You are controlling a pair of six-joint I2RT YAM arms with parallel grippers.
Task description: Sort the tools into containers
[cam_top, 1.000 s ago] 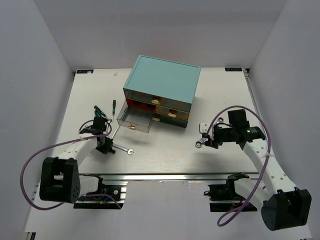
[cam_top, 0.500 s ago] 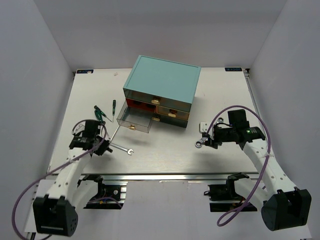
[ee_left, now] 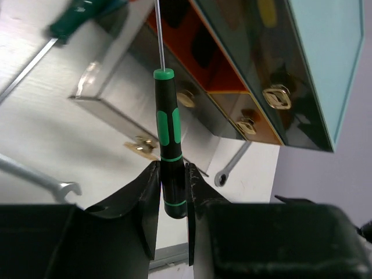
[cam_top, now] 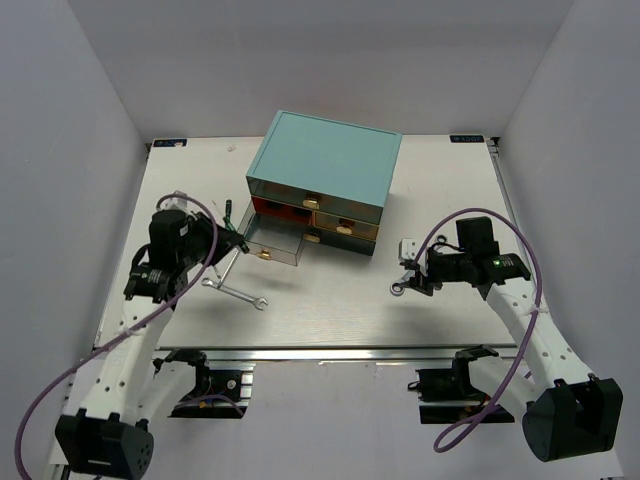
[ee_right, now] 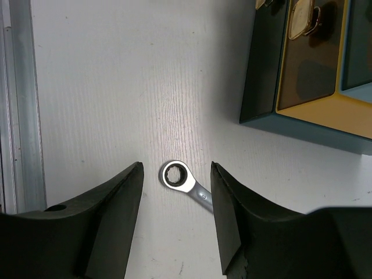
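My left gripper (ee_left: 171,170) is shut on the black-and-green handle of a green screwdriver (ee_left: 165,125), held above the table with its shaft pointing away. In the top view the left gripper (cam_top: 228,244) hangs just left of the open clear drawer (cam_top: 270,238) of the teal chest (cam_top: 325,165). A second green-handled screwdriver (ee_left: 81,14) lies beside that drawer. One silver wrench (cam_top: 236,293) lies in front of the left arm. My right gripper (ee_right: 176,174) is open, well above the ring end of the other wrench (ee_right: 179,176), with a finger on each side and not touching it.
The chest's other drawers (cam_top: 345,225) with gold pulls are shut. The open drawer (ee_left: 110,75) juts out toward the table's near side. Grey walls enclose the table, and an aluminium rail (cam_top: 330,353) runs along the near edge.
My left arm has lifted away from the wrench and swung up and back toward the open drawer, carrying the green screwdriver. The right gripper has stayed over its wrench.
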